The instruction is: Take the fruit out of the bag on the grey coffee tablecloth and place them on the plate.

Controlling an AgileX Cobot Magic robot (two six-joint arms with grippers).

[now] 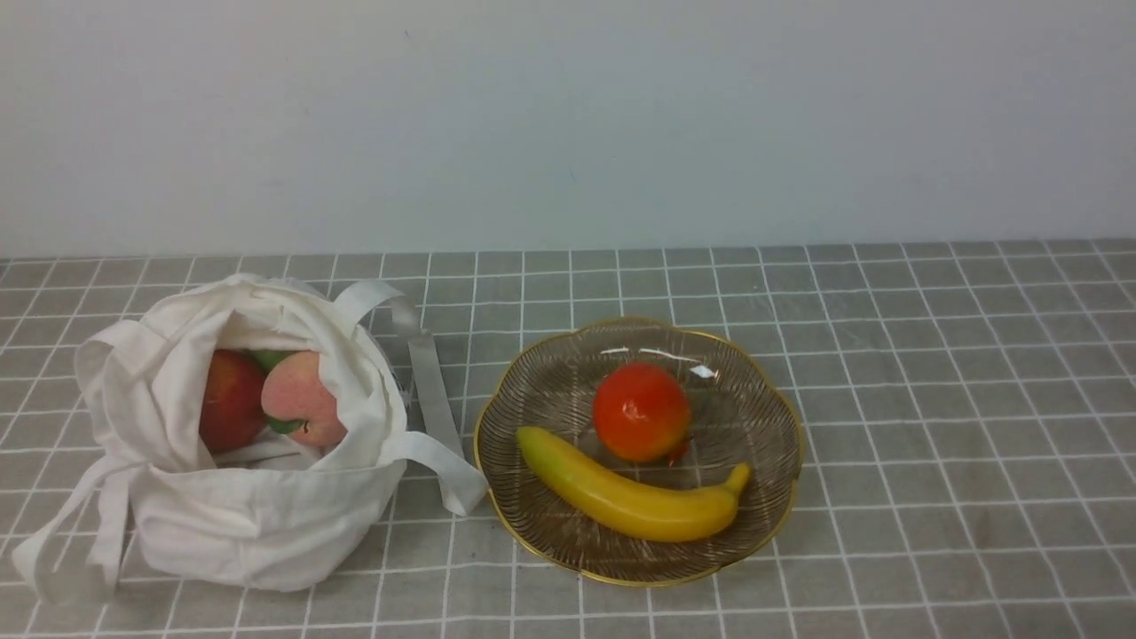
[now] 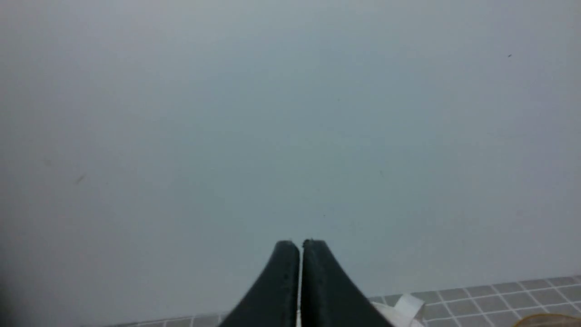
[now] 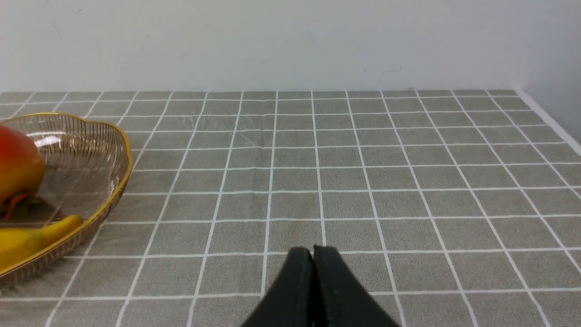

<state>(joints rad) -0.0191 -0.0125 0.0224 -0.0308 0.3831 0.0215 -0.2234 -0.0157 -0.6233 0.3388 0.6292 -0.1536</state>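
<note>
The white cloth bag (image 1: 248,506) sits open on the grey checked tablecloth (image 1: 932,426) at the left. Inside it lie a dark red apple (image 1: 229,399) and a pink peach (image 1: 302,395) with a green leaf. The ribbed glass plate (image 1: 763,417) with a gold rim stands to the bag's right. On it lie the yellow banana (image 1: 630,497) and the red-orange pomegranate (image 1: 641,411). Neither gripper shows in the front view. My left gripper (image 2: 301,243) is shut and empty, facing the wall. My right gripper (image 3: 312,250) is shut and empty, over cloth beside the plate (image 3: 115,181).
A plain pale wall (image 1: 568,115) runs along the back of the table. A long white strap (image 1: 430,373) of the bag lies on the cloth between the bag and the plate. The table's edge (image 3: 547,118) shows in the right wrist view.
</note>
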